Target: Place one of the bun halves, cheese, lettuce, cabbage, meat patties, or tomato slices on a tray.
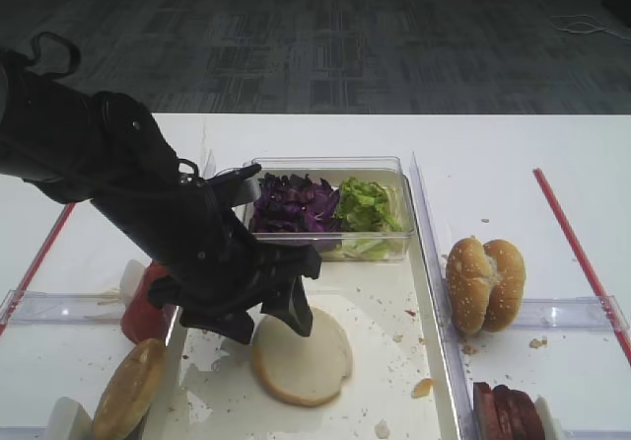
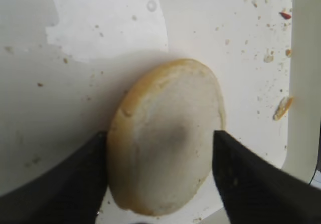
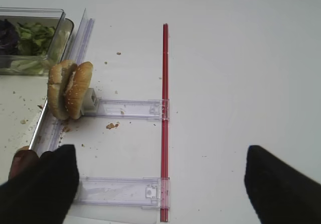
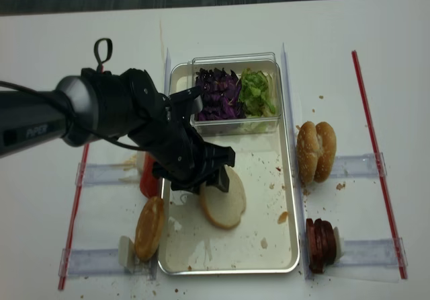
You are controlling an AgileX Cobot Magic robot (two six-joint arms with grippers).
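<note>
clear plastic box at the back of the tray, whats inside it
The clear plastic box holds shredded dark purple cabbage on its left and torn light-green lettuce on its right. The black left gripper and its arm cover the box's left corner, so anything there cannot be seen.

Black hard-shelled left arm [image 4: 101,115] with grey tube, black jaws.

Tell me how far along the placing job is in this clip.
Nearly done: the bun half lies cut face up on the tray. In hand: nothing; the left gripper has its fingers spread either side of the bun. Left: lifting that arm clear. The right gripper is open over bare table.
</note>
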